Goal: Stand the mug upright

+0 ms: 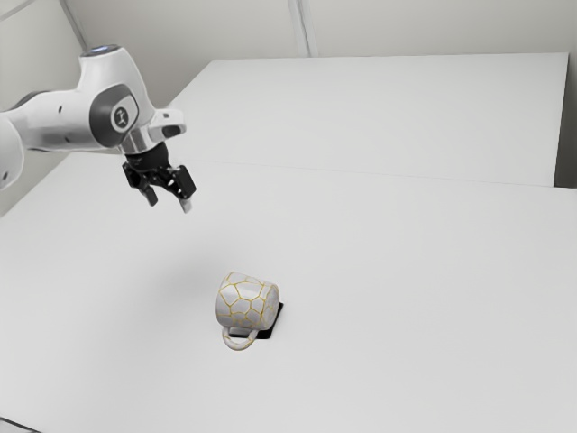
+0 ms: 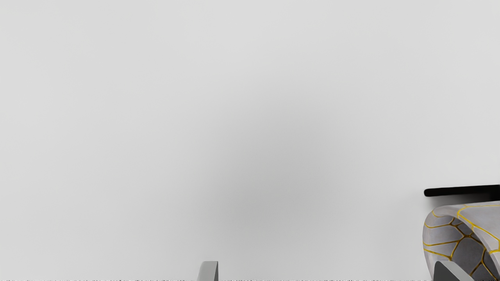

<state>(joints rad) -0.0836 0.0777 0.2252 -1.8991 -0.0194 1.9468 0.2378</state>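
Exterior view: arm comes in from the exterior view's left, pincer up in the air, well apart from the mug. Mug is down on its side on the white surface, so not upright. White-grey body, gold crackle lines. Handle points to the near side of the exterior view, low by the surface. Flat black piece sits at the mug, partly hidden by it; can't tell if the mug rests on it.

Wrist view: pincer wide, fingertips well apart, nothing held between them. Mug's rim and part of its inside show past one fingertip, its mouth facing toward the space below the pincer. Soft shadow on the surface beside the mug.
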